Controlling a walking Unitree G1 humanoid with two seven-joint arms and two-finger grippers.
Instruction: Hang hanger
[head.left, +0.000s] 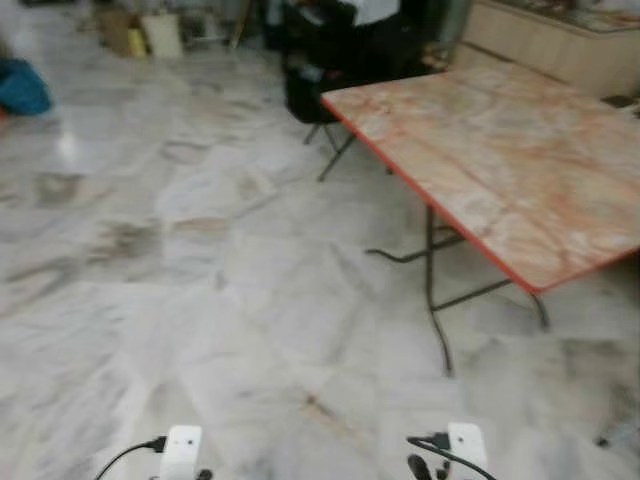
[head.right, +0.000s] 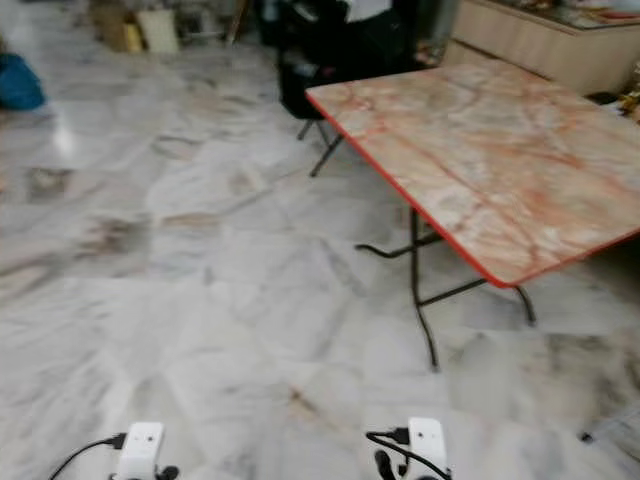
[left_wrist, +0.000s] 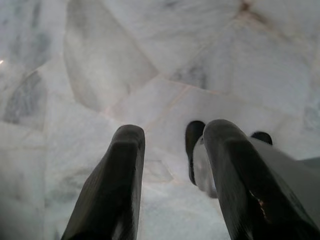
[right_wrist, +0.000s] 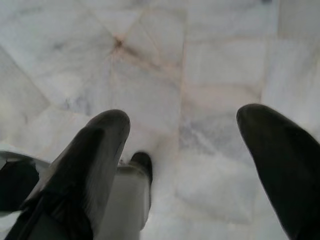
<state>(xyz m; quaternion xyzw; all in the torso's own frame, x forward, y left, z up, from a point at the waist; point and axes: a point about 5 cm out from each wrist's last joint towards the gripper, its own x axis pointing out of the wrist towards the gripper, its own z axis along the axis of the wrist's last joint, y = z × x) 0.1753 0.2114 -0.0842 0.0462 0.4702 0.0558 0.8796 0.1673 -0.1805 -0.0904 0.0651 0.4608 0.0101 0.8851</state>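
My left gripper (left_wrist: 175, 131) hangs low and points down at the pale marble floor (left_wrist: 150, 60). Its two black fingers stand apart with nothing between them. My right gripper (right_wrist: 184, 117) also points at the floor, open wide and holding nothing. In the head views the white wrist parts of the left arm (head.left: 182, 450) and the right arm (head.left: 465, 448) show at the bottom edge. The picture is slightly blurred.
A folding table (head.left: 500, 160) with an orange marbled top and thin black legs (head.left: 432, 290) stands ahead to the right. Dark furniture (head.left: 340, 50) stands behind it, a wooden counter (head.left: 560, 45) far right, boxes (head.left: 140, 35) and a blue bag (head.left: 20, 88) far left. Open floor lies ahead left.
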